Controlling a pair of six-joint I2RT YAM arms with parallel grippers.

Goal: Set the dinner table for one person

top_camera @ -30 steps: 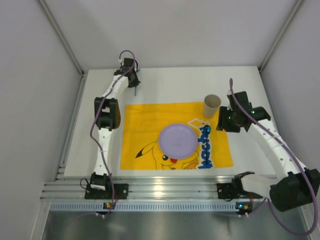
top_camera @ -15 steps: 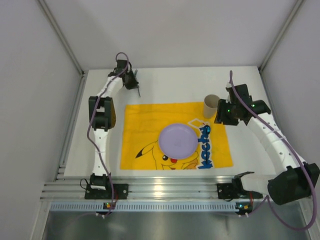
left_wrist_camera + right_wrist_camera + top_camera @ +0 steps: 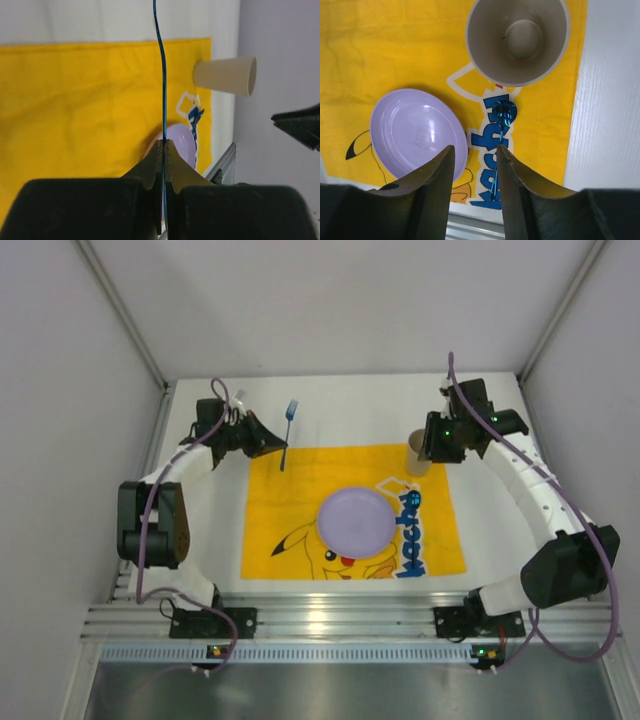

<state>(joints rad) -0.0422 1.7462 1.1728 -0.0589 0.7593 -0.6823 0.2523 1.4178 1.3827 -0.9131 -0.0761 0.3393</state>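
Your left gripper is clenched on the fork, held across the far edge of the mat on the worktop, long axis running far-to-near, with the plate lying nearer and to its right.

The left arm and right arm are white tubes with fat black joints — a purple cable runs along each; fingers are black; tiny green lights, I think, on the right wrist.

Beige cup on yellow mat, blue spoon beside purple plate, tool fingers apart
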